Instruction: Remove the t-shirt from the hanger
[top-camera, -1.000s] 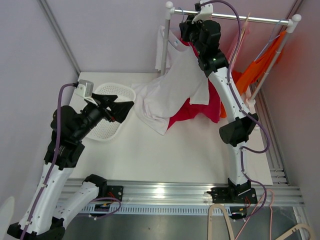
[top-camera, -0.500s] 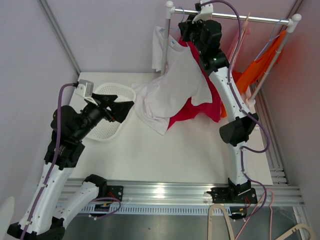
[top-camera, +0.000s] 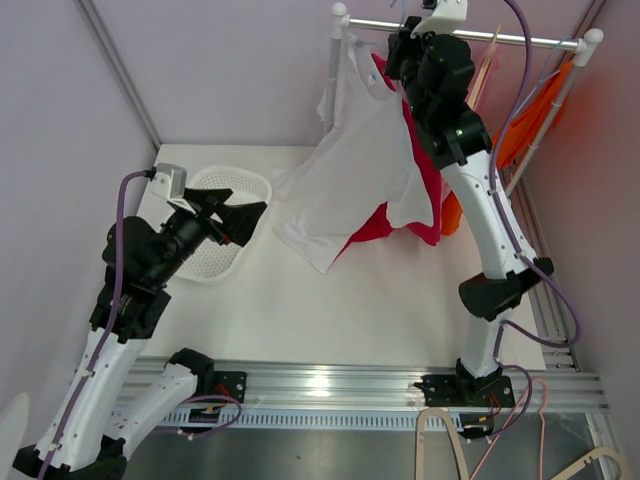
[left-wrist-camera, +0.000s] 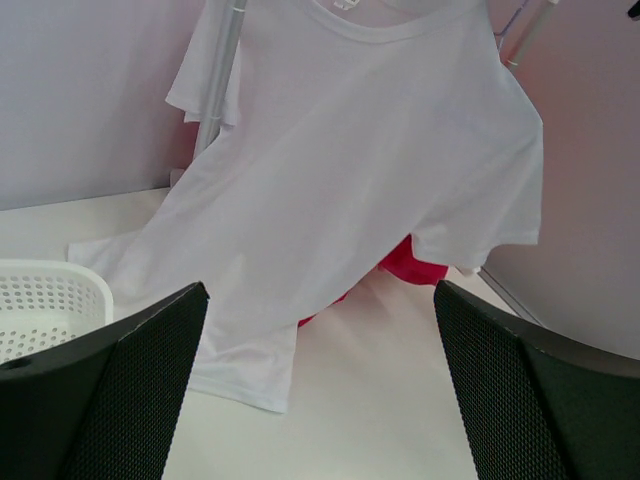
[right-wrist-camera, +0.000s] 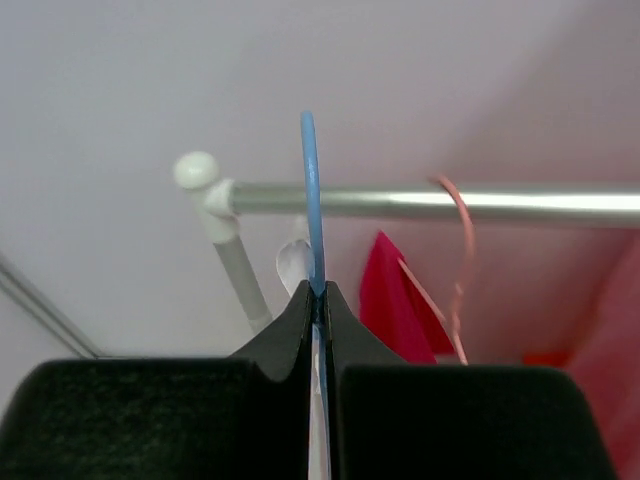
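A white t-shirt (top-camera: 350, 170) hangs from a blue hanger (right-wrist-camera: 311, 190), lifted near the rack's rail (top-camera: 500, 40); its hem trails down to the table. My right gripper (top-camera: 405, 45) is high at the rail, shut on the hanger's hook (right-wrist-camera: 318, 292). My left gripper (top-camera: 250, 218) is open and empty, at the left, well above the table, facing the shirt (left-wrist-camera: 350, 160) from a distance. The shirt's hem (left-wrist-camera: 240, 385) lies ahead of my left fingers (left-wrist-camera: 120, 390).
A red shirt (top-camera: 400, 215) hangs behind the white one on a pink hanger (right-wrist-camera: 455, 260). An orange garment (top-camera: 520, 130) hangs at the rack's right. A white basket (top-camera: 215, 230) sits under my left gripper. A rack post (top-camera: 332, 70) stands beside the shirt.
My right gripper has risen with the hanger, now above the rail's height. The white shirt has lifted with it and hangs straighter. The left arm has not moved.
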